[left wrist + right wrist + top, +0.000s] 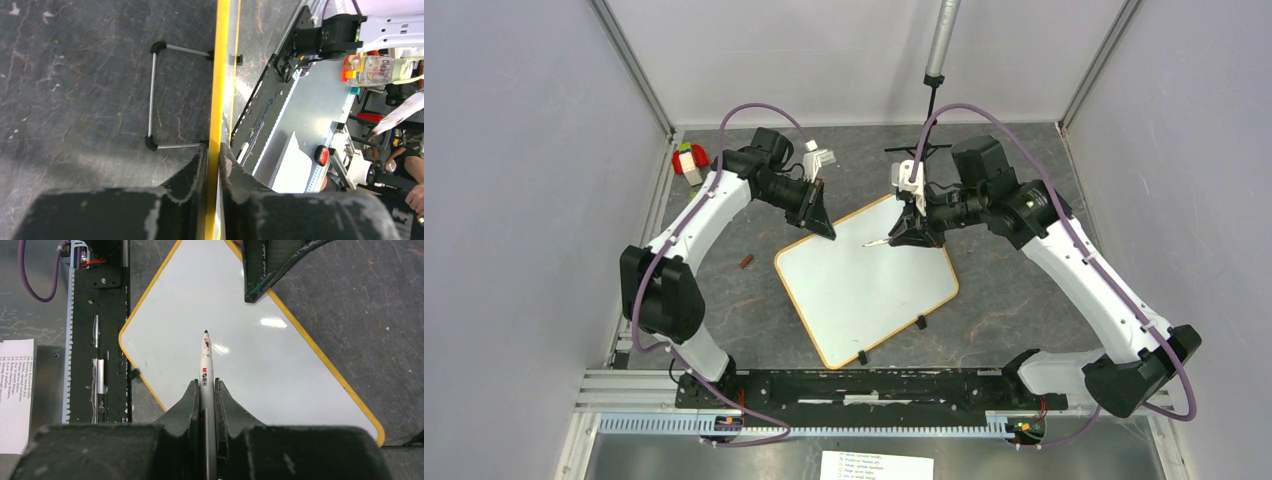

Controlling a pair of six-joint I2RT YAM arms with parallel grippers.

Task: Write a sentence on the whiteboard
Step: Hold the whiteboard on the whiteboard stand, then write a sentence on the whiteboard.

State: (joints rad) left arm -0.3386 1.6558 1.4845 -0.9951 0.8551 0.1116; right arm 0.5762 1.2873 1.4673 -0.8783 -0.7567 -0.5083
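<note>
The right claw (206,382) is clamped on a white marker (205,357), one finger on each side of the barrel. The uncapped dark tip points away from the wrist, toward 12 o'clock in the wrist view. The tip lies over the white face of the whiteboard (260,370); whether it touches cannot be told. That face is plain white with two patches of glare.

The left claw (213,147) is pressed together on the whiteboard's yellow rim (220,75), which runs edge-on between its fingers. A thin wire stand (152,95) with black corners juts from that rim.

From above, the whiteboard lies turned like a diamond in the middle of the dark bench (1024,300). The left claw holds its edge at about 11 o'clock. The right claw hangs over its 1 o'clock part, and the marker there points toward 9 o'clock. Two small black clips sit on the edge at about 5 o'clock.

Farther out, a small brown bit (746,262) lies near the whiteboard at 9 o'clock. A red, green and white block (688,160) sits at the bench's 10 o'clock. At 6 o'clock a black rail (854,385) carries both arm bases, with a printed paper sheet (874,465) just beyond it.
</note>
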